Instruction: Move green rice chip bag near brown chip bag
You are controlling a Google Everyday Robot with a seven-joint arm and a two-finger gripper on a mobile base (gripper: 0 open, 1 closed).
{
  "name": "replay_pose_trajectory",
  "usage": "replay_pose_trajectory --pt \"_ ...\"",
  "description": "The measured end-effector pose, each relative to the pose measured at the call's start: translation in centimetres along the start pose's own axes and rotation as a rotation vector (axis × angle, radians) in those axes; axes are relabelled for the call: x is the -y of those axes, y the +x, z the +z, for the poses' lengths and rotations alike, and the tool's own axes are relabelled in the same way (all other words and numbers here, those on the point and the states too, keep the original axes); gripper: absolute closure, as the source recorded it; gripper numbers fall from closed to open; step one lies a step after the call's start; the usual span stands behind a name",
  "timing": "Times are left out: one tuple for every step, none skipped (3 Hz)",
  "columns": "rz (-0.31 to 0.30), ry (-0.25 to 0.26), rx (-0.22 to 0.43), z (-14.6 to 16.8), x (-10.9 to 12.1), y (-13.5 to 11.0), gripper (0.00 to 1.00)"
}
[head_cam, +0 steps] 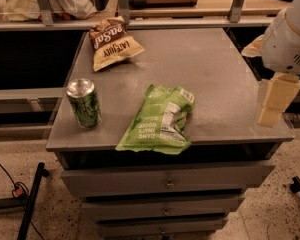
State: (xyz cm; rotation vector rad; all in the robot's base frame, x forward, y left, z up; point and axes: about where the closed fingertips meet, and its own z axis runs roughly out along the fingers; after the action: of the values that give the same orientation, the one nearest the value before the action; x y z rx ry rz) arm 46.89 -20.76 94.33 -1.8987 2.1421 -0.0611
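I find the gripper hanging over the right edge of the grey drawer cabinet. It holds nothing, and it is fully open.

- **Count:** two bags, one can.
- **Green rice chip bag:** lies flat to the gripper's left at the front edge, its white lettering inverted and unreadable.
- **Brown chip bag:** lies far left at the rear, apparently marked "LATE JULY".
- **Green drink can:** stands upright left of the green bag.

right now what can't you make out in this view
Camera view:
- gripper, at the table's right edge: arm cut off by the frame edge.
- green rice chip bag, brown chip bag: undersides hidden against the table.
- can: far side hidden by its own body.
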Motion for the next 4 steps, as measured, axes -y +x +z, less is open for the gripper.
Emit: replay_pose_trajectory --pt "-0.197 -0.032 0.062 2.9 0.4 -2.3 0.0" --pt "-0.399 -0.031 0.097 5.0 0.1 -5.0 0.0" --pt "-0.552 -0.034 0.105 6.4 -0.2 -7.4 0.0" --pt "-0.677 -0.058 0.115 7.7 -0.9 -9.6 0.0"
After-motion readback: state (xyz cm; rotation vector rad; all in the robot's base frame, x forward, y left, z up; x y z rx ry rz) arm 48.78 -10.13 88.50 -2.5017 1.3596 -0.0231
